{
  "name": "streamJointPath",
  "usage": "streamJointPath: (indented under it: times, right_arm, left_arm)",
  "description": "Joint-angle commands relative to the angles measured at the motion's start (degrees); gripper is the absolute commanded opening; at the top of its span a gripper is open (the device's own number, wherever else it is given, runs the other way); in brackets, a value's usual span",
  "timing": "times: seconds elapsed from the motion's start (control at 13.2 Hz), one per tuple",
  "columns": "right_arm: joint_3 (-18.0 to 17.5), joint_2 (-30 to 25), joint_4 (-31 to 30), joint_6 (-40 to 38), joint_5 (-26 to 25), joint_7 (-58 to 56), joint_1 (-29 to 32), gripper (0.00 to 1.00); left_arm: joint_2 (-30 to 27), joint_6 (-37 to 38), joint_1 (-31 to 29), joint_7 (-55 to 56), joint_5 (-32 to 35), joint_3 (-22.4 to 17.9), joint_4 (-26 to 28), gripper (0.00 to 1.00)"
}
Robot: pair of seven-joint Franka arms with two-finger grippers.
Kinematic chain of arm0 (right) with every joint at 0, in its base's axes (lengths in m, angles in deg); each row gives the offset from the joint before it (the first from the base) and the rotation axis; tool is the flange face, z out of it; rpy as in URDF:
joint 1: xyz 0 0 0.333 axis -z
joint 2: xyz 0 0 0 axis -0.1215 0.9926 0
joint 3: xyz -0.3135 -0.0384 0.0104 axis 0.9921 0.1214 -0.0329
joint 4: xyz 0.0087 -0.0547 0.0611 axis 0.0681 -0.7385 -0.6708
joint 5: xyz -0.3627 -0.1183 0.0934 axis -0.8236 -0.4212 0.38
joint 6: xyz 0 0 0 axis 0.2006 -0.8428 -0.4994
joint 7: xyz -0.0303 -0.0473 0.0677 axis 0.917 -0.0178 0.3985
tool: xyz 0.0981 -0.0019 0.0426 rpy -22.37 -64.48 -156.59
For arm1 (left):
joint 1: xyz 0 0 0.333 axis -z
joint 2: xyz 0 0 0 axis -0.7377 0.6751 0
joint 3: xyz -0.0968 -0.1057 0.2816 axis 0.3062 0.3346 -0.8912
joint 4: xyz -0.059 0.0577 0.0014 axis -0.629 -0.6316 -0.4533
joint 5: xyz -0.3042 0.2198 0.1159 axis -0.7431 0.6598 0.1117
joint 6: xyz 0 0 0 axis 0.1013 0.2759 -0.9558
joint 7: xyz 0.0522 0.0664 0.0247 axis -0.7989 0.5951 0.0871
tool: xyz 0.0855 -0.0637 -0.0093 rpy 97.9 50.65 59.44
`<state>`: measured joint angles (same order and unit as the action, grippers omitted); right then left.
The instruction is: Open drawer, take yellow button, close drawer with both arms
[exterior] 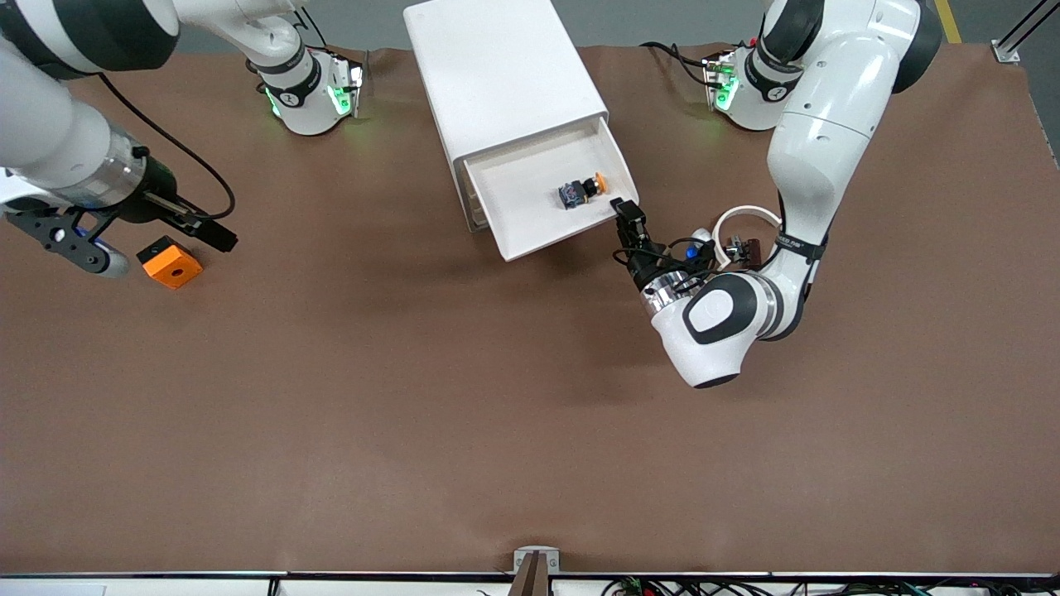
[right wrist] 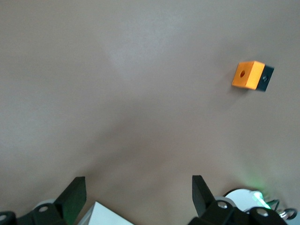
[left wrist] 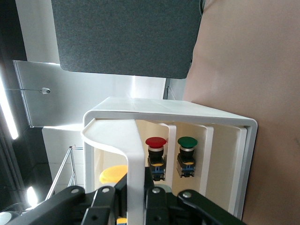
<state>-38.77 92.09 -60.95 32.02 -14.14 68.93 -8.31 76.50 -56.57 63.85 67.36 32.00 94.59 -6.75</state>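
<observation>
The white cabinet (exterior: 505, 74) lies at the middle of the table's robot end. Its drawer (exterior: 530, 228) is pulled out toward the front camera. The button (exterior: 582, 190), with an orange-yellow cap and a dark body, lies on its side in the drawer. My left gripper (exterior: 623, 213) is shut on the drawer's front wall at the corner toward the left arm's end. In the left wrist view its fingers (left wrist: 161, 197) clamp the white front strip (left wrist: 136, 168), with the yellow cap (left wrist: 114, 174) inside. My right gripper (exterior: 217, 234) is open and empty, high above the table beside the orange block (exterior: 170, 261).
The orange square block also shows in the right wrist view (right wrist: 248, 75). A white ring (exterior: 745, 219) and a small dark piece (exterior: 749, 247) lie under the left arm. A red-capped button (left wrist: 155, 150) and a green-capped button (left wrist: 187, 150) show in other cabinet compartments.
</observation>
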Motion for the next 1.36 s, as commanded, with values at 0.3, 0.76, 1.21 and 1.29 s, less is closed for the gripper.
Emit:
streamJointPath:
  times: [0.3, 0.76, 1.21, 1.29]
  right_arm:
    - [0.3, 9.37, 9.85, -0.77, 3.4, 24.74, -10.01, 1.0]
    - [0.3, 14.12, 10.47, 3.07, 7.26, 44.24, -20.38, 1.0]
    - [0.3, 23.34, 17.85, 6.87, 11.93, 62.2, -27.25, 1.0]
    - [0.3, 24.66, 18.38, 7.48, 12.01, 63.78, -28.04, 1.0]
  left_arm:
    - [0.3, -2.76, 0.03, 0.09, 0.43, -2.17, -0.86, 1.0]
    - [-0.48, -1.44, -0.23, 0.18, -4.5, -1.73, -0.86, 1.0]
    - [-3.64, 0.93, -1.02, -0.08, -5.56, -1.03, -0.94, 1.0]
    - [-4.87, 1.11, -1.11, -0.78, -5.39, -0.76, -0.94, 1.0]
